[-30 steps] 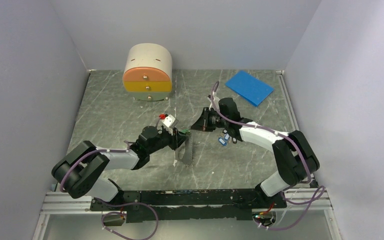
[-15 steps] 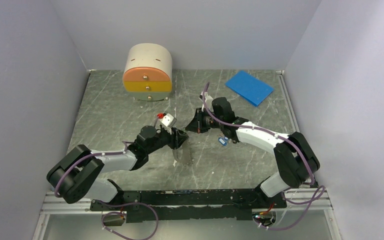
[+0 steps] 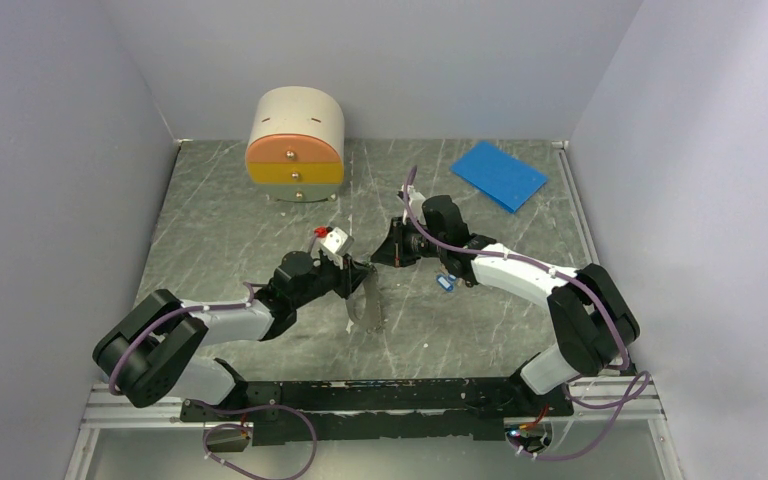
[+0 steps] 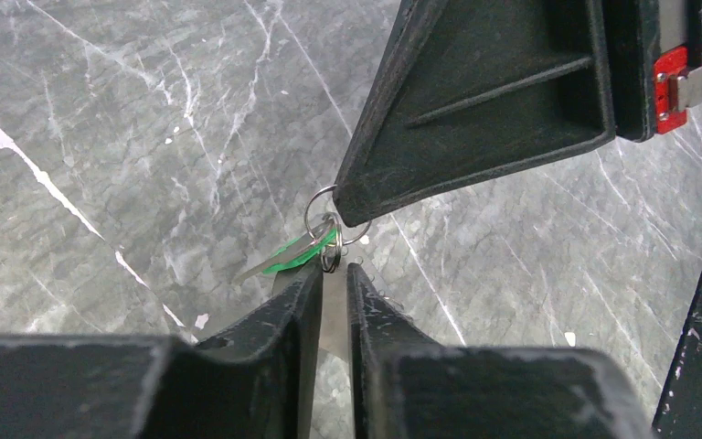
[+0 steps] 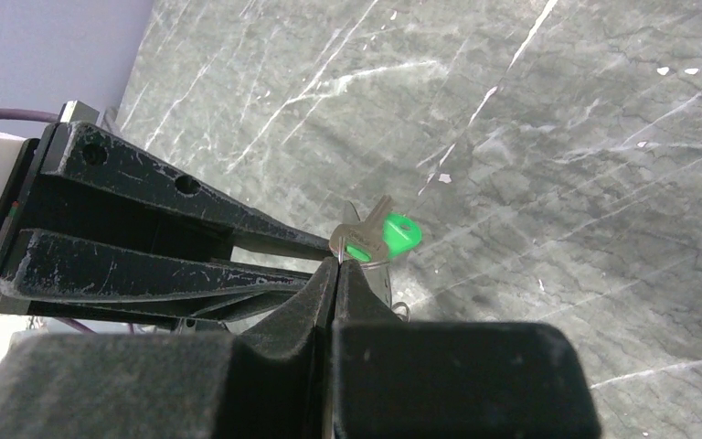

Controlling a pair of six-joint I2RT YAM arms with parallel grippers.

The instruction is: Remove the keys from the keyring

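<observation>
Grey marble tabletop, and both arms meet mid-frame in the top view. The left gripper (image 4: 334, 271) has its fingers almost together, closing on the keyring (image 3: 365, 306), whose loose end trails toward the bottom edge. The right gripper (image 5: 336, 264) is squeezed tight on its ring end, with the green keys (image 4: 294, 253) right between both tips.

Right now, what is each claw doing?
Left claw: closing on the keyring.
Right claw: shut at the keys; it pinches the keyring.

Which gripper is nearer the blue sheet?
Right. In the top view the right gripper sits down-left of the blue sheet; the left gripper sits farther down-left.
</observation>
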